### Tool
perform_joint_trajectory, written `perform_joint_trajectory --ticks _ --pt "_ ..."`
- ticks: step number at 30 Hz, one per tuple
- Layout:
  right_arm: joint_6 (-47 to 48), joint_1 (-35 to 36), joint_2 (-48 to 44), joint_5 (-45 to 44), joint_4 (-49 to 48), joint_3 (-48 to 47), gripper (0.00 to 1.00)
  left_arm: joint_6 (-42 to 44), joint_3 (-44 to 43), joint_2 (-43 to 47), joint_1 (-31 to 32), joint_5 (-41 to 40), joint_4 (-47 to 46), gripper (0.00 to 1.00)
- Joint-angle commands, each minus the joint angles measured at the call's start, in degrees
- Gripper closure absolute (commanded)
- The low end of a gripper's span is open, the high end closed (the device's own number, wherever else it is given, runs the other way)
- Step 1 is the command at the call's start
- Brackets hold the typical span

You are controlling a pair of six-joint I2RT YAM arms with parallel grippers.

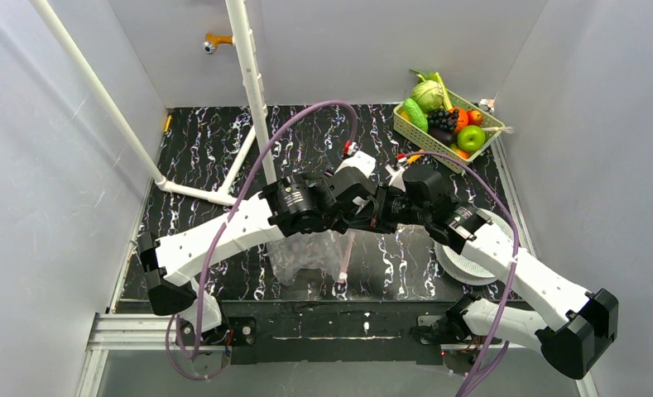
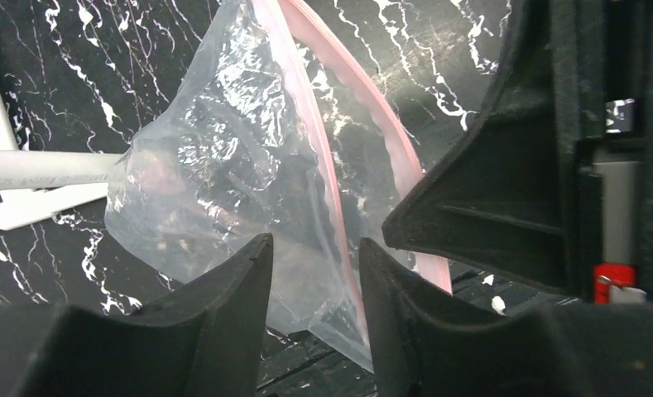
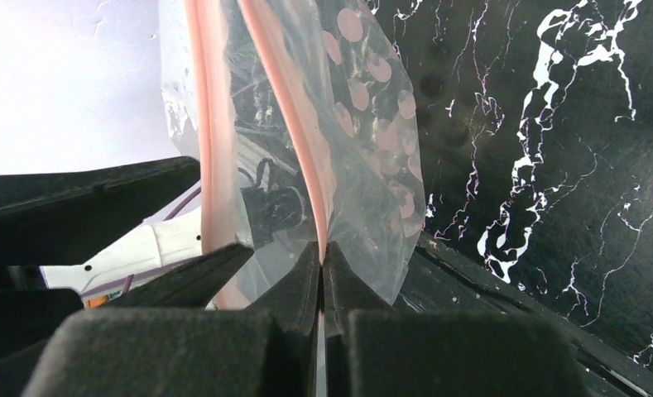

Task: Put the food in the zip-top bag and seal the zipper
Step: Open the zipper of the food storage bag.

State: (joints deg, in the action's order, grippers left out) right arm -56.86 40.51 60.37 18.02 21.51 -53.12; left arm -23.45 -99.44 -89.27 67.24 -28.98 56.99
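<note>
Bag first: the clear, crinkly zip-top bag (image 2: 215,165) with dull pink dots hung between my grippers over the black, white-veined table (image 1: 306,132), mouth unsealed, nothing visible inside. My right gripper (image 3: 321,265) was clamped on its narrow pink plastic zipper (image 3: 298,132); my left gripper (image 2: 314,281) straddled the film, jaws apart. The small glossy toy food (image 1: 451,124) lay in the pale slotted plastic basket (image 1: 414,139) at the far corner — filling and sealing both remained.

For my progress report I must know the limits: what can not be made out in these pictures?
Top view: both claws, hidden under the arms' wrists above the zip-top bag.
Top view: food in the basket, too small to count.
Left wrist view: whether the left claw touches the bag; its fingers cover that edge.
Wrist views: any food inside the bag; glare and creases.
</note>
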Motion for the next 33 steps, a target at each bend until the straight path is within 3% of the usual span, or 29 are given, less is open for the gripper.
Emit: perform_joint_trajectory --ticks 1,3,7,12,16,23,30,33 --pt "1.75 -0.11 -2.7 -2.21 1.19 -2.75 0.99 4.5 1.83 0.52 0.19 -3.27 0.6 0.8" --pt "4.3 -0.11 -3.26 -4.64 2.92 -3.14 0.99 6.42 2.89 2.11 0.15 -4.09 -0.92 0.98" --pt "13.08 -0.17 -3.45 -16.2 14.5 -7.99 0.99 8.73 5.58 7.74 -2.77 -2.44 -5.82 1.0" --pt "19.08 -0.27 -3.17 -24.07 20.96 -9.39 0.99 11.15 8.15 10.51 -12.73 10.01 -9.6 1.0" --pt "18.93 -0.99 -2.36 -16.36 18.39 -9.07 0.99 13.44 5.01 7.44 -15.16 16.57 -11.52 1.0" --pt "17.32 -5.07 4.23 -7.68 15.29 -9.06 0.99 18.44 -2.42 -1.73 -15.72 17.02 -11.75 1.0" --pt "18.06 -9.8 9.91 -1.07 11.98 -9.26 0.99 21.52 6.68 -0.34 -15.95 13.13 -21.1 1.0" --pt "19.16 -11.34 12.91 1.86 10.89 -10.85 0.89 18.56 11.22 0.77 -17.94 13.34 -23.96 1.0"
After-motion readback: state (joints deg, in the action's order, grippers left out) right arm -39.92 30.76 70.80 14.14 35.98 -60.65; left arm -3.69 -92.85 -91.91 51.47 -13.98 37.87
